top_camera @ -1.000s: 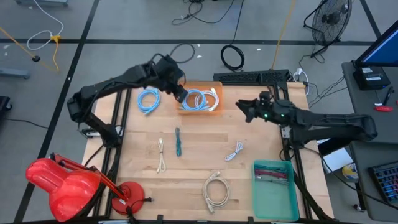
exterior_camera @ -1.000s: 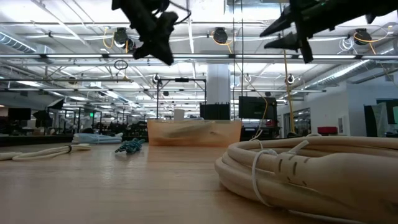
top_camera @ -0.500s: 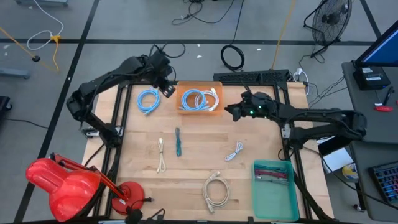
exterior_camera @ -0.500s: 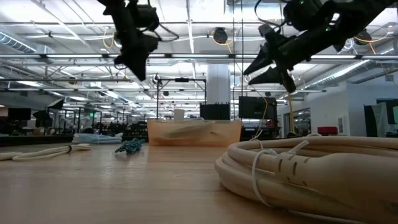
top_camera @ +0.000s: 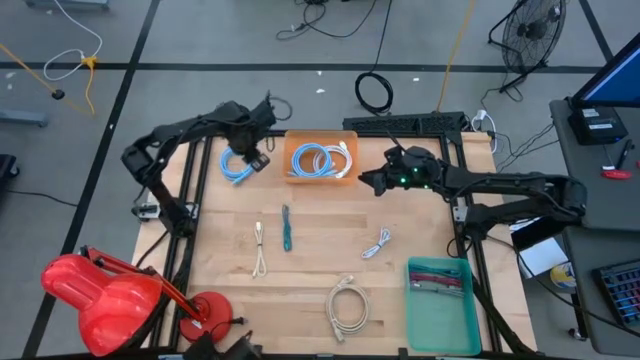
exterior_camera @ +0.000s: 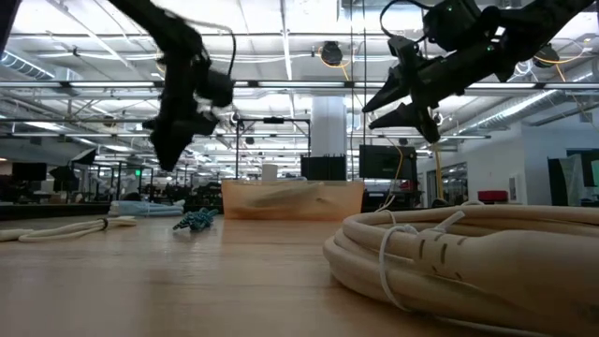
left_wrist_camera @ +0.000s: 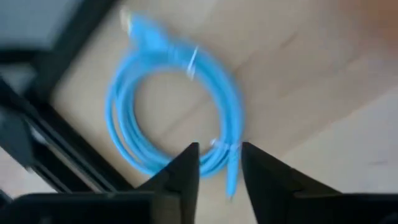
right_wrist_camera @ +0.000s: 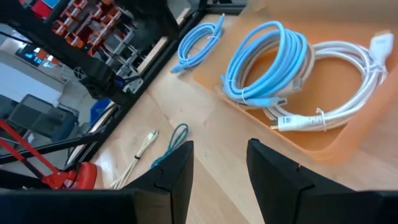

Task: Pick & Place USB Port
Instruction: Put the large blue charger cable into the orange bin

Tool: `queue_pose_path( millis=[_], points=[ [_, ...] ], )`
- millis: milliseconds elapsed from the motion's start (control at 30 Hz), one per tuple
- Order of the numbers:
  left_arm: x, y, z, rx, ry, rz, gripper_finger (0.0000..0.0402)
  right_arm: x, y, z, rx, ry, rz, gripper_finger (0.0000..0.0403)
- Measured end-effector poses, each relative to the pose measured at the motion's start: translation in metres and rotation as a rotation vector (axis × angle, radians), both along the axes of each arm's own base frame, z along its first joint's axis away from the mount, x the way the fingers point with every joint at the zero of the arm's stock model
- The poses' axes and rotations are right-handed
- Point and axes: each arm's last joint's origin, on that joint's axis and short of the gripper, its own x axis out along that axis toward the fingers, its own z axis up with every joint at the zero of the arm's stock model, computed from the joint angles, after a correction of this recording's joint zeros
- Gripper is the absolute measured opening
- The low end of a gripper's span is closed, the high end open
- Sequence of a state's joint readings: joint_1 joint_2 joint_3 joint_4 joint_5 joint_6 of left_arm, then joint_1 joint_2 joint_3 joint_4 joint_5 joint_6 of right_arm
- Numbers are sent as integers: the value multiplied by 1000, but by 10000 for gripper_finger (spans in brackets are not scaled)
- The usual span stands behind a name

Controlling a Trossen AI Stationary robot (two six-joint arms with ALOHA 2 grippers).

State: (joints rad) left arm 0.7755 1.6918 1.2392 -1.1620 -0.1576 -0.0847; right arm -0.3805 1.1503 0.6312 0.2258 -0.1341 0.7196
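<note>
Hovering over the coiled light-blue USB cable (top_camera: 238,162) on the wooden desk (top_camera: 310,260), left gripper (top_camera: 256,160) fingers spread; an off-centre pinch could miss. Right gripper (top_camera: 372,180) spread beside the orange tray (top_camera: 321,177).

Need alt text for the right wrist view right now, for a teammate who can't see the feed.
The right gripper, fingers open and empty, hovers over the wooden table facing an orange tray holding a coiled blue cable and a white cable. Left of the tray lie a loose blue cable, a teal cable and a beige cable.
</note>
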Motion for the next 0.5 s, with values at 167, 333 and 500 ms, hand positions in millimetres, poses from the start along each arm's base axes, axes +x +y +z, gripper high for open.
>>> queue_pose_path(
  millis=[167, 333, 500],
  points=[
    [-18, -3, -35, -49, 28, 38, 192, 0, 0, 1, -6, -9, 0, 141],
    [-22, -6, -46, -81, 3, 36, 215, 0, 0, 2, -11, -11, 1, 141],
    [-12, -7, -47, -56, -57, -13, 220, 0, 0, 2, -13, -10, -2, 141]
  ],
)
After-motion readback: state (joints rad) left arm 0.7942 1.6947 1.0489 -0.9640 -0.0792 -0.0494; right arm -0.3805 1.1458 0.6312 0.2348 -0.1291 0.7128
